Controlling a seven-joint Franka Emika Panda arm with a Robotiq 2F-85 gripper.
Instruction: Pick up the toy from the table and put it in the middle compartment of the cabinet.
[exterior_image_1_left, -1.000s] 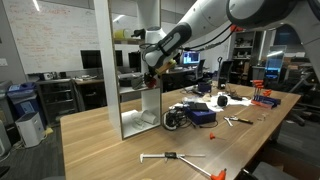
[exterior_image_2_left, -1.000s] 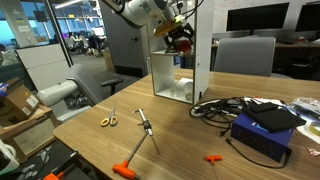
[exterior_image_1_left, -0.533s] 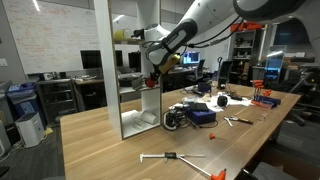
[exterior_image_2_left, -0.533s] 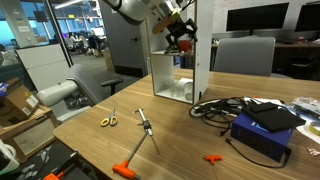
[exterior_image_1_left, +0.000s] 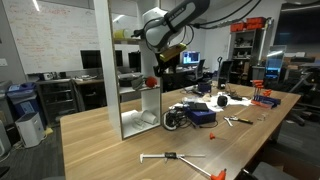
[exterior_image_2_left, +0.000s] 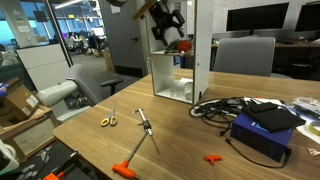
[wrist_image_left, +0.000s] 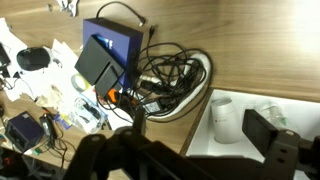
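The small red toy (exterior_image_1_left: 152, 82) (exterior_image_2_left: 183, 46) rests on a shelf board of the tall white cabinet (exterior_image_1_left: 108, 70) (exterior_image_2_left: 166, 72), in the opening above the lowest one. My gripper (exterior_image_1_left: 163, 42) (exterior_image_2_left: 168, 20) is open and empty, raised above the toy and apart from it. In the wrist view my gripper (wrist_image_left: 180, 150) shows two dark fingers spread wide with nothing between them, and the toy is out of sight. The cabinet stands on the light-brown wooden table (exterior_image_1_left: 110, 150) (exterior_image_2_left: 180, 150).
A white cup (wrist_image_left: 225, 115) lies on the cabinet's bottom board. A blue box (exterior_image_1_left: 203, 115) (exterior_image_2_left: 262, 135) (wrist_image_left: 105, 55) with tangled black cables lies beside the cabinet. Scissors (exterior_image_2_left: 107, 121), a long tool (exterior_image_2_left: 145, 128) (exterior_image_1_left: 170, 156) and a small orange piece (exterior_image_2_left: 213, 158) lie on the table.
The gripper was already open at the shelf, then rose up and away. The toy stays on the shelf board.
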